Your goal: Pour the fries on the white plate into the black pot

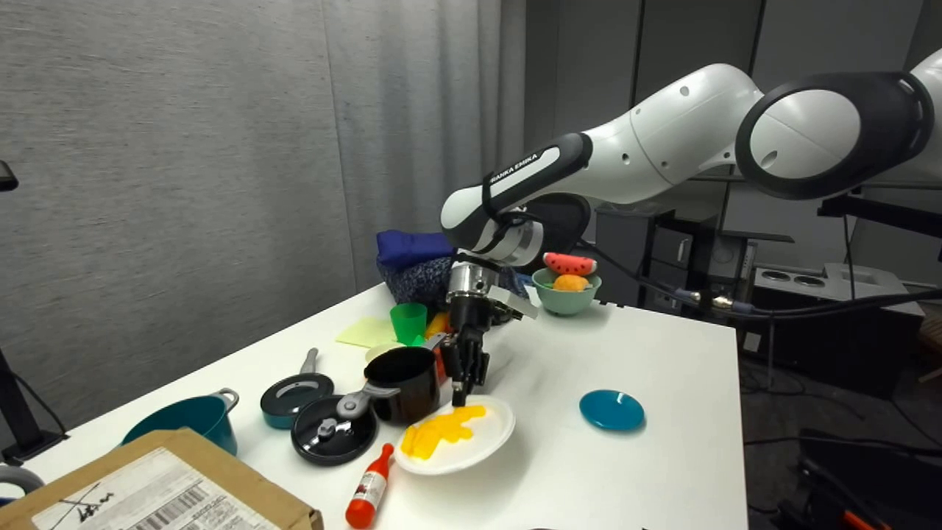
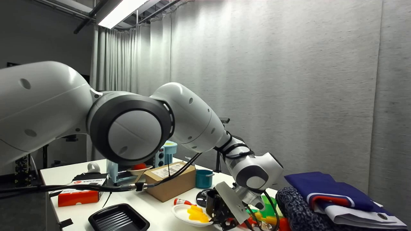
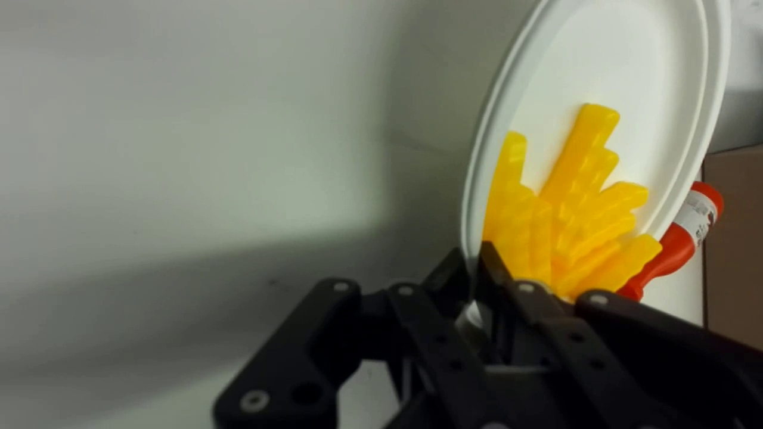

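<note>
At the rim of the white plate [image 3: 632,65], the gripper [image 3: 473,257] pinches the wall between its two fingertips, one on the inner face and one on the outer, as the wrist view shows. On the plate lie the yellow toy fries [image 3: 566,220], heaped toward the side that is held. Whether the plate hangs wholly clear of the white surface [image 1: 677,478] I cannot say for certain.

Just beside it stands the black pot [image 1: 419,397], uncovered, with grey handles; the fries lie on its side of the plate, so a short lift and a roll that way would probably tip them in. The plate seems thin foam or paper: very light, apt to bend, and likely to swivel in so small a pinch. The rim is the sensible hold, and a deeper bite would resist twisting. The fries look like smooth, light plastic and may slide off all at once, some past the pot's mouth.

Further out, a red sauce bottle [image 1: 369,489] lies near the plate; its white label is too small to read. A cardboard box [image 1: 232,475] carries a shipping label [image 1: 151,497] with barcodes and a handwritten scrawl. In an exterior view, a red-and-white carton [image 2: 78,197] reads "VELCRO". On the arm [image 1: 625,158] stands "FRANKA EMIKA", its first letter partly hidden.
</note>
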`<state>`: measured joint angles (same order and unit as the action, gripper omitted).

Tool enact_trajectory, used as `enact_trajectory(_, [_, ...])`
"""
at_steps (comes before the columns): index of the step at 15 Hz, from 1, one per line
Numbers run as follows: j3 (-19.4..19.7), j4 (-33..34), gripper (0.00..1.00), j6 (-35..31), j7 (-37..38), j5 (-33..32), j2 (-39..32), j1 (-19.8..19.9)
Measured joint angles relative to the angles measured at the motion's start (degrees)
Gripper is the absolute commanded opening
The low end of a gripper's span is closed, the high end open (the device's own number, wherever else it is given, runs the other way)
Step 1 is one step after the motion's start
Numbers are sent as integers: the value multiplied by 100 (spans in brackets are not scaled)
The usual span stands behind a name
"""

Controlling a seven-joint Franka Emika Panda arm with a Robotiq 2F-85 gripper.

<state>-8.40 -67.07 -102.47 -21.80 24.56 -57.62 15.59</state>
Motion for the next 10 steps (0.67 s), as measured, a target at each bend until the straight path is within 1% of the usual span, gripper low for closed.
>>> enact_trajectory(5, [78, 1, 2, 128, -126, -332, 71, 5])
enact_trajectory(10, [142, -109, 2, 291, -470, -569, 161, 35])
